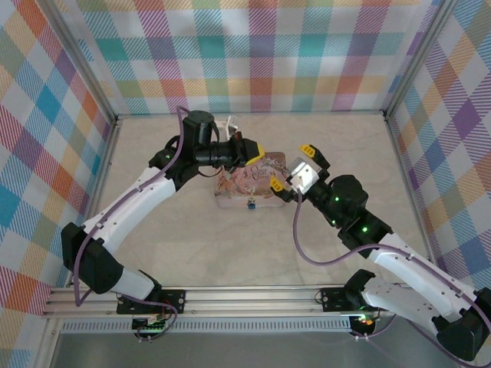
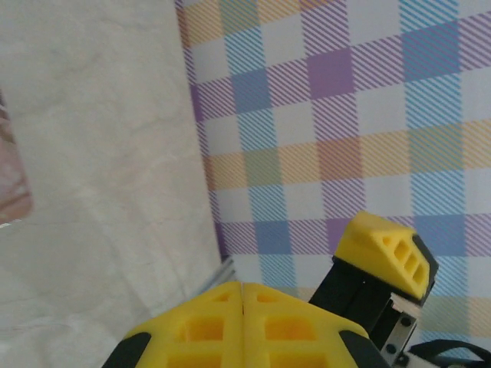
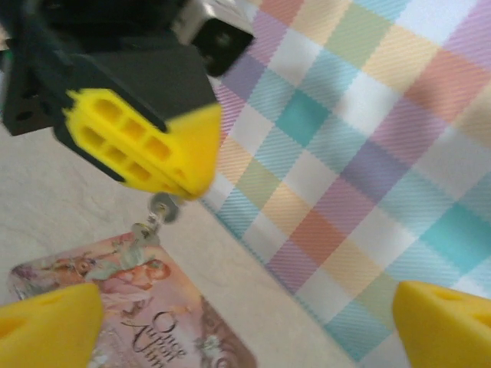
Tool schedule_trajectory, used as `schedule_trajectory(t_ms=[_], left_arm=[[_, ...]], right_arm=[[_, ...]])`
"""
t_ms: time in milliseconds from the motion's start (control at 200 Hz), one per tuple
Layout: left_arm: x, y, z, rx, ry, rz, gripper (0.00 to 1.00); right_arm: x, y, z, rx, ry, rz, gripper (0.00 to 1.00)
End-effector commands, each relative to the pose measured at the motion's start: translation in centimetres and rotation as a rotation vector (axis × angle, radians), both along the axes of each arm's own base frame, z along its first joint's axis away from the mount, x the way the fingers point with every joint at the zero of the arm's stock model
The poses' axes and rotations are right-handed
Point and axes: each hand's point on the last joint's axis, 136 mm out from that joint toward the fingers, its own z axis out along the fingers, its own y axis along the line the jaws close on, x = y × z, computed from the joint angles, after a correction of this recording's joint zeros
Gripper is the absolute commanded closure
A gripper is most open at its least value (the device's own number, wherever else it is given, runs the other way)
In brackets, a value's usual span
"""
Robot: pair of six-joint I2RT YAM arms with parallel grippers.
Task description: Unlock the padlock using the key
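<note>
The padlock (image 1: 251, 205), tiny and bluish, sits at the near edge of the pink picture tin (image 1: 239, 188). My left gripper (image 1: 258, 156) hovers over the tin's far right corner, its yellow fingers (image 2: 242, 307) pressed together. In the right wrist view the small silvery key (image 3: 163, 205) hangs from those shut fingertips (image 3: 165, 149) on a tiny ring, just above the tin (image 3: 146, 314). My right gripper (image 1: 292, 167) stands open just right of the tin, facing the left gripper, with nothing between its fingers (image 3: 46, 322).
Plaid cloth walls (image 1: 253, 54) enclose the beige table (image 1: 192, 245) on three sides, with metal frame posts at the corners. An aluminium rail (image 1: 245, 299) runs along the near edge by the arm bases. Purple cables loop beside both arms.
</note>
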Motion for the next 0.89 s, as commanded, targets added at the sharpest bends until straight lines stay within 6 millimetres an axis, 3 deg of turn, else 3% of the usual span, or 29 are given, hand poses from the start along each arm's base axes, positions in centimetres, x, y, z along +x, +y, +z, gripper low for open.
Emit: schedule_trajectory(t_ms=[0,120,240,435,675,890], left_arm=[[-0.1,2.1,-0.3,0.100,-0.118,0.040,1.00],[0.0,2.9,-1.4,0.152,-0.158,0.062,1.00],[0.0,3.9,-1.9,0.187,-0.218,0.095,1.00],[0.0,4.8,-1.9,0.190,-0.323,0.133,1.00],[-0.4,6.1,-1.7,0.172,-0.392,0.201,1.00],[-0.9,5.5,-1.3,0.131,-0.408,0.196,1.00]], right_arm=[[0.5,-1.3,-1.2,0.152,0.175,-0.089,0.00],[1.8,-2.6,-2.2,0.305,0.382,-0.209,0.00],[1.9,-2.4,-3.7,0.319,0.549,-0.217,0.00],[1.2,-0.1,-4.5,0.506,0.777,-0.034,0.00],[2.4,1.0,-5.5,0.824,1.076,0.156,0.20],[2.8,2.9,-4.8,0.992,1.144,0.361,0.24]])
